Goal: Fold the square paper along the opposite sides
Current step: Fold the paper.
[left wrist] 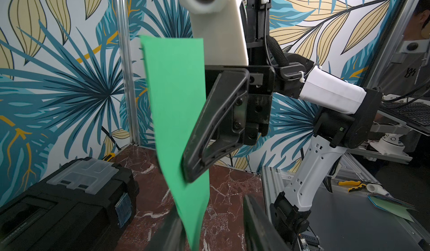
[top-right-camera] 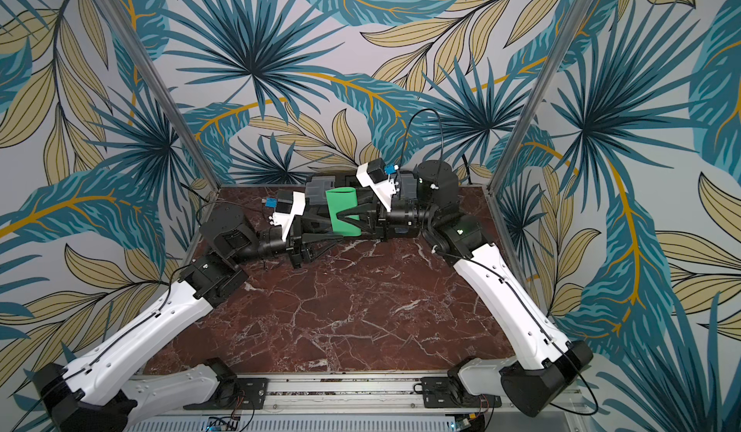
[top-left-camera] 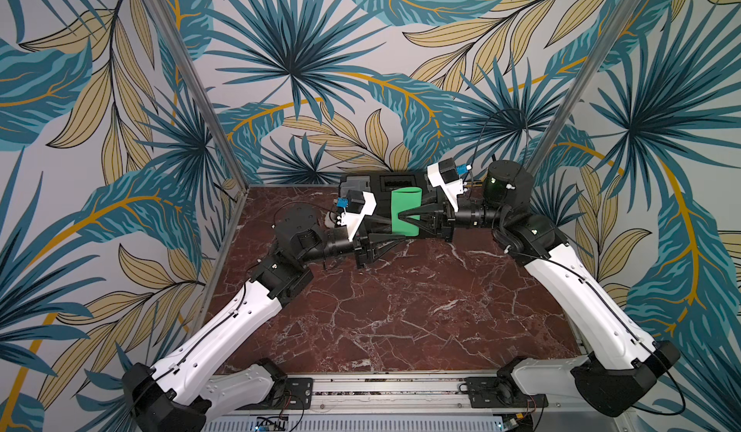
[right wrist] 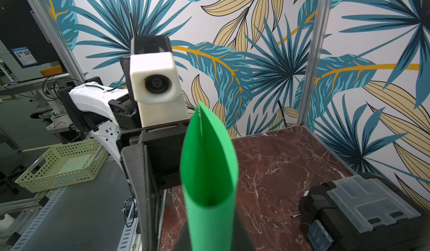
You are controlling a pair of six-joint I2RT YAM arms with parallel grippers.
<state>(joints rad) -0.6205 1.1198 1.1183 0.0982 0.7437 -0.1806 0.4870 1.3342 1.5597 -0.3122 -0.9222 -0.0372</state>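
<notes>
Currently: square paper point(left wrist: 174, 98), loosely doubled, aloft beside black toolbox point(left wrist: 69, 203); right gripper point(left wrist: 189, 170) pinches it, seemingly to align edges; left gripper point(left wrist: 209, 217) spread, straddling its end.

Green square paper point(top-right-camera: 344, 205) curled over, right hand point(top-right-camera: 336, 214) pinching it, left hand point(top-right-camera: 339, 242) just beside it

The square paper point(left wrist: 174, 103) is a matt, smooth paper sheet; the tabletop point(top-left-camera: 401, 309) looks like glossy red marble; the toolbox point(right wrist: 349, 238) is matt black plastic.
</notes>
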